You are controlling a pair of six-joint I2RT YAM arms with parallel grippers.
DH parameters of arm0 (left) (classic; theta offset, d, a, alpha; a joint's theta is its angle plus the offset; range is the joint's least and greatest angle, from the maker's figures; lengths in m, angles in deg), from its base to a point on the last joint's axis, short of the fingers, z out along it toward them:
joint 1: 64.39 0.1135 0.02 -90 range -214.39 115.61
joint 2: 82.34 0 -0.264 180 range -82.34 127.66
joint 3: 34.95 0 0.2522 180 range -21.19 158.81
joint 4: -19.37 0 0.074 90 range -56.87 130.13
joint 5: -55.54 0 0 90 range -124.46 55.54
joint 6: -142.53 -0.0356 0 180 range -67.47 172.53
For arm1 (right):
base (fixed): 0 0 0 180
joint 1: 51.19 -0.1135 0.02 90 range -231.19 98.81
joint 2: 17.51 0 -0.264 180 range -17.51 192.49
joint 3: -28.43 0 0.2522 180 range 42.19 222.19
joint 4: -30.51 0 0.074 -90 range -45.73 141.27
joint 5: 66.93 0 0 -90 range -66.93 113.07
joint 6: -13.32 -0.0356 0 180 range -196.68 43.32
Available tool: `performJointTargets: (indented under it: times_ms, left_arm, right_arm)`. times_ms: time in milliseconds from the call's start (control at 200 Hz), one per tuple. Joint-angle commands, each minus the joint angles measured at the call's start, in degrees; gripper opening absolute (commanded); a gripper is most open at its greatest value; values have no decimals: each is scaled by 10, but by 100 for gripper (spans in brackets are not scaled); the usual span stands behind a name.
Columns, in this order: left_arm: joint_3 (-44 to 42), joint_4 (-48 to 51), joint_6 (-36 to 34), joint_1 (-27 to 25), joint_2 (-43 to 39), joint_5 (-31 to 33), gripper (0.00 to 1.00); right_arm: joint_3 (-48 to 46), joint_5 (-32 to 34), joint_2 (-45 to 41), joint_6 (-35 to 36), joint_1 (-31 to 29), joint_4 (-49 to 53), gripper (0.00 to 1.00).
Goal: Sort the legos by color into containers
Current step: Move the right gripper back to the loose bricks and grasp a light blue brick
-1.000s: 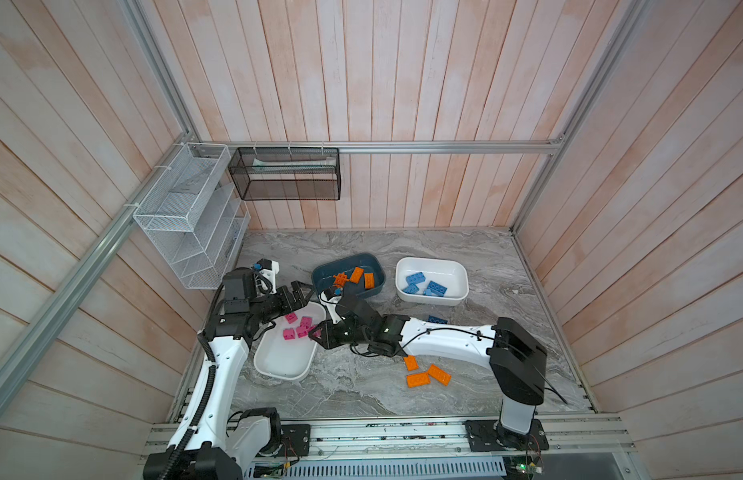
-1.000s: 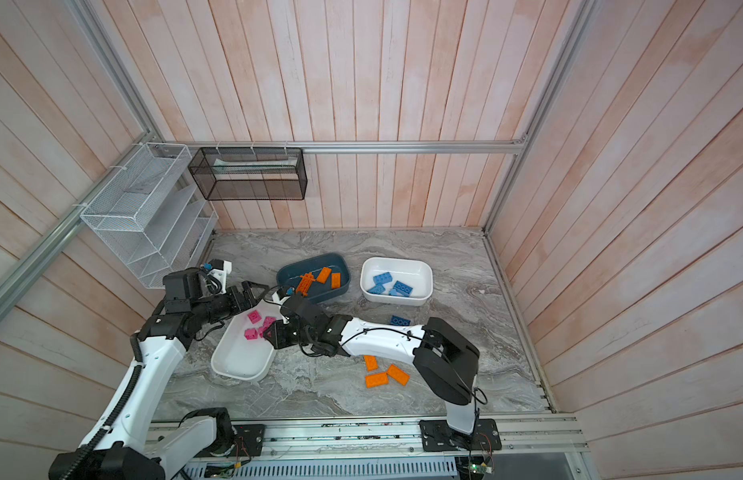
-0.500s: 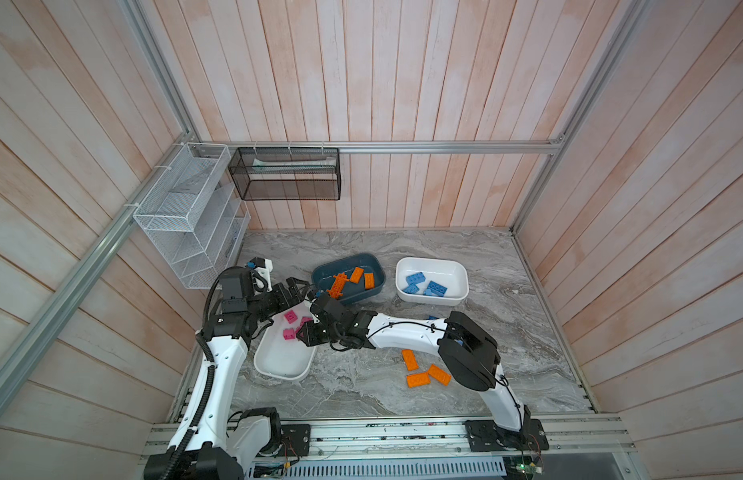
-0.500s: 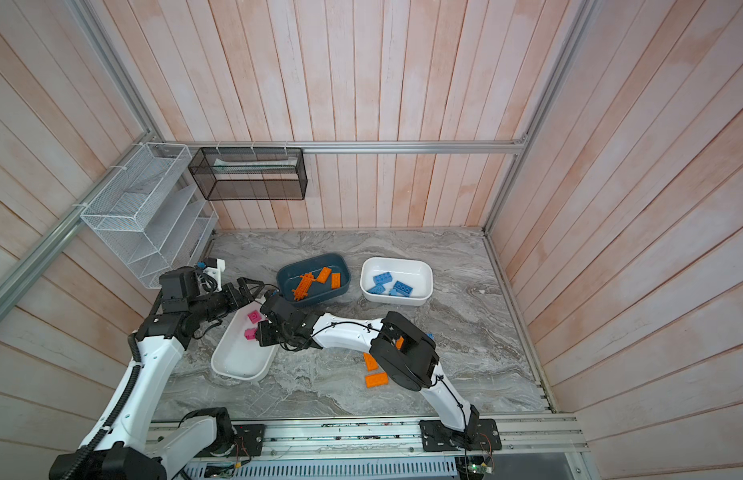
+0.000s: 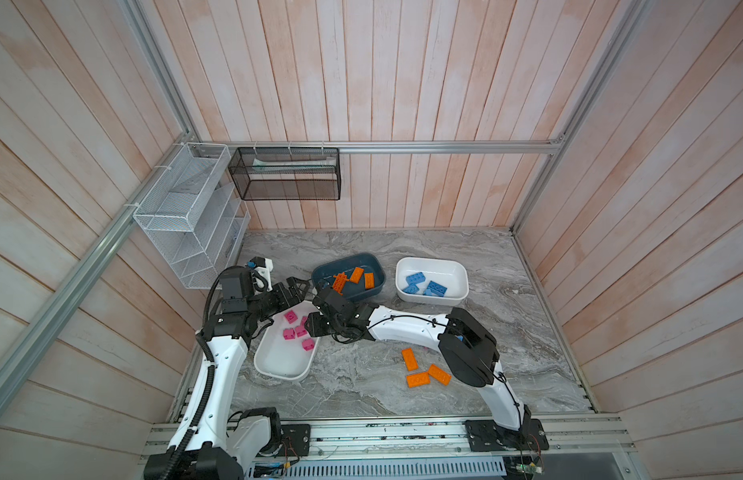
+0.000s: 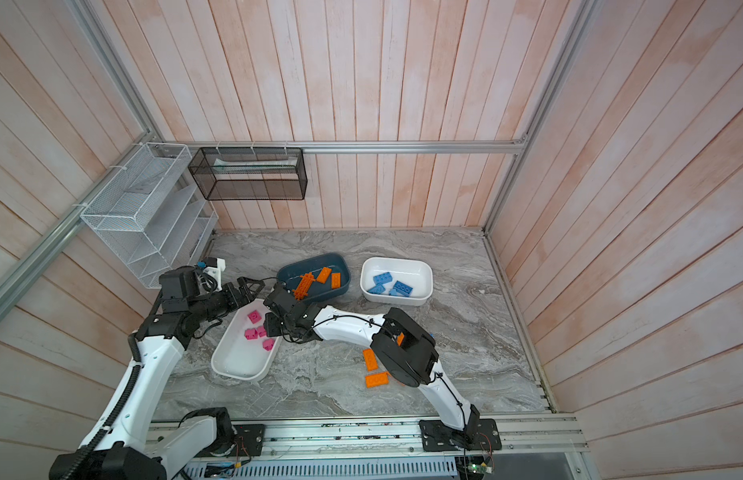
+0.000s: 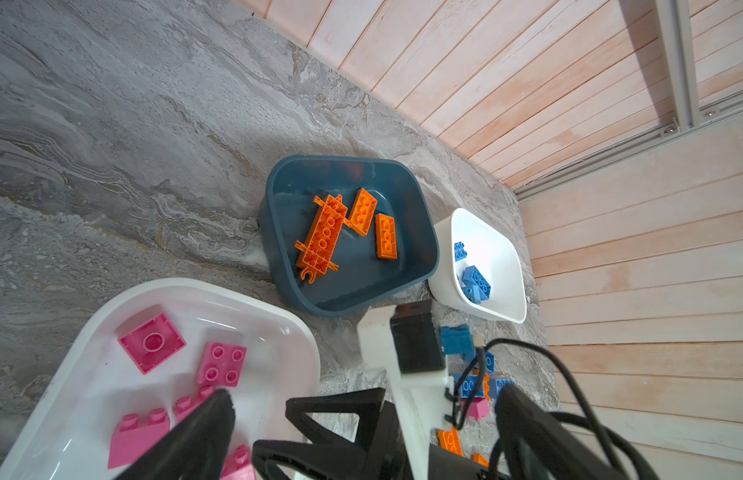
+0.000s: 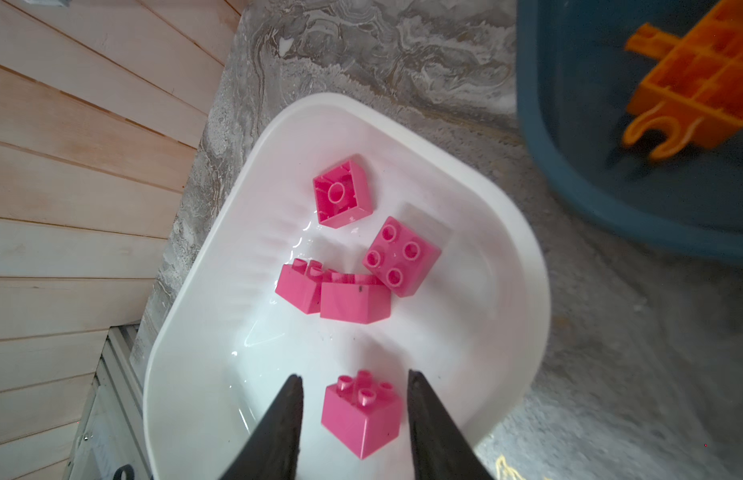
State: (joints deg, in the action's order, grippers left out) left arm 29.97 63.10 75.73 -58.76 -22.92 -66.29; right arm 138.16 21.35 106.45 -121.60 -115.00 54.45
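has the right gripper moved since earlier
Yes, the right gripper has moved lower, jaws over the pink-brick tub.

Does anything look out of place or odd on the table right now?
Only unsorted leftovers: three orange oblong bricks lie loose on the grey marble tabletop, and a few blue studded bricks lie there too. Nothing looks spilled or damaged.

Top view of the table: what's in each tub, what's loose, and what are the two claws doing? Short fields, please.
Dark blue tub: three orange pieces
White tub on the right: blue bricks
White tub on the left: five pink bricks
Loose on the table: three orange bricks; by the right arm, stray blue bricks and a stray pink brick
Left gripper: open, empty
Right gripper: open, one pink brick lying below its fingers
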Motion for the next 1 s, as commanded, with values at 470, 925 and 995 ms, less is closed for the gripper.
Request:
performJointTargets:
  times_ms: [470,925,995]
  left_arm:
    - [-38,-51,40,-1,-11,-124,100]
    - [-61,-78,67,-60,-20,-131,100]
    - [-63,-80,71,-66,-20,-131,100]
  right_arm:
    - [-350,174,-414,-38,70,199,73]
    - [-506,151,-544,101,130,150,79]
    - [-507,136,-542,177,141,141,79]
